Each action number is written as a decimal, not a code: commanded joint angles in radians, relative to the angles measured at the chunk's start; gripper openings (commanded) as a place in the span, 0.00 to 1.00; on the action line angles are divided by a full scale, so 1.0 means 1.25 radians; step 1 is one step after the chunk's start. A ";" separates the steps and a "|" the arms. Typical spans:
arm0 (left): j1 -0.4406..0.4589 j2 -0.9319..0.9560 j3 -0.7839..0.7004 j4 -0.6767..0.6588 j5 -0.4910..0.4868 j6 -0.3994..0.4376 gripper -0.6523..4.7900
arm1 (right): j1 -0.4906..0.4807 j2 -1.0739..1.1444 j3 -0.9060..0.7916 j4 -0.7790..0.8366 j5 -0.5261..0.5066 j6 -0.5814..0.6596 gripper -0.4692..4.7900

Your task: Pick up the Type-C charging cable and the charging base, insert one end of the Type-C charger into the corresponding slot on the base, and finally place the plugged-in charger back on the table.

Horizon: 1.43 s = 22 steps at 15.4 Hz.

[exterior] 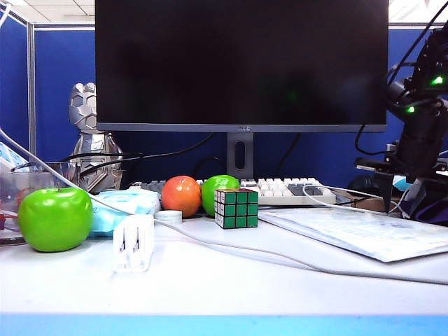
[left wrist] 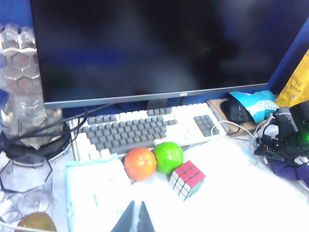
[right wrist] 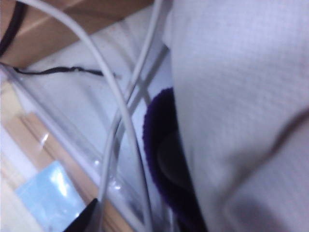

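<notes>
White charging base (exterior: pixel 134 243) stood untouched on the table (exterior: pixel 231 287); cable (exterior: pixel 231 246) trailed beside it.
Left gripper (left wrist: pixel 133 218) clenched, empty; right gripper (right wrist: pixel 87 218) low among cords, grip unreadable, perhaps about to snag the wrong cord.

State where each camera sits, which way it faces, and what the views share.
Exterior view: low at the table front, facing the monitor; right arm at far right, charging base in front.
Left wrist view: above the table, looking down at the keyboard; shut left gripper tips show.
Right wrist view: close over white cables; only a dark tip of the right gripper shows.
Shared: exterior and left wrist views both show the cube.
</notes>
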 commanded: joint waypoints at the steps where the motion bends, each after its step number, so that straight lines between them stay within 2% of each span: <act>1: -0.001 -0.001 0.004 -0.009 0.002 -0.002 0.11 | -0.009 0.006 0.001 0.004 0.032 0.000 0.21; 2: -0.001 -0.001 0.004 -0.010 0.002 -0.002 0.11 | -0.011 0.006 0.001 -0.001 0.032 0.000 0.13; 3: -0.001 -0.001 0.003 -0.010 0.002 -0.002 0.11 | -0.012 0.006 0.001 -0.007 0.031 0.000 0.08; 5: -0.001 -0.001 0.004 -0.010 0.002 -0.002 0.11 | -0.012 0.000 0.002 -0.008 0.001 0.000 0.08; 8: -0.001 -0.001 0.004 -0.010 0.002 -0.002 0.11 | -0.009 -0.069 0.002 -0.030 -0.098 0.000 0.08; 11: -0.001 -0.002 0.004 -0.010 0.003 -0.002 0.11 | -0.008 -0.166 0.002 -0.098 -0.273 0.000 0.08; 13: -0.001 -0.002 0.004 -0.010 0.005 -0.002 0.11 | -0.007 -0.235 0.002 -0.164 -0.433 0.000 0.08; 17: -0.001 -0.001 0.004 -0.010 0.005 -0.002 0.11 | 0.007 -0.276 0.002 -0.224 -0.679 0.000 0.08; 18: -0.001 -0.001 0.004 -0.011 0.012 -0.002 0.11 | 0.023 -0.276 0.001 -0.223 -0.723 -0.018 0.08; 20: -0.001 -0.001 0.004 -0.011 0.039 -0.002 0.11 | 0.045 -0.276 0.001 -0.220 -0.733 -0.052 0.08; 22: -0.001 -0.002 0.004 -0.015 0.046 -0.002 0.11 | 0.077 -0.276 0.001 -0.212 -0.796 -0.125 0.08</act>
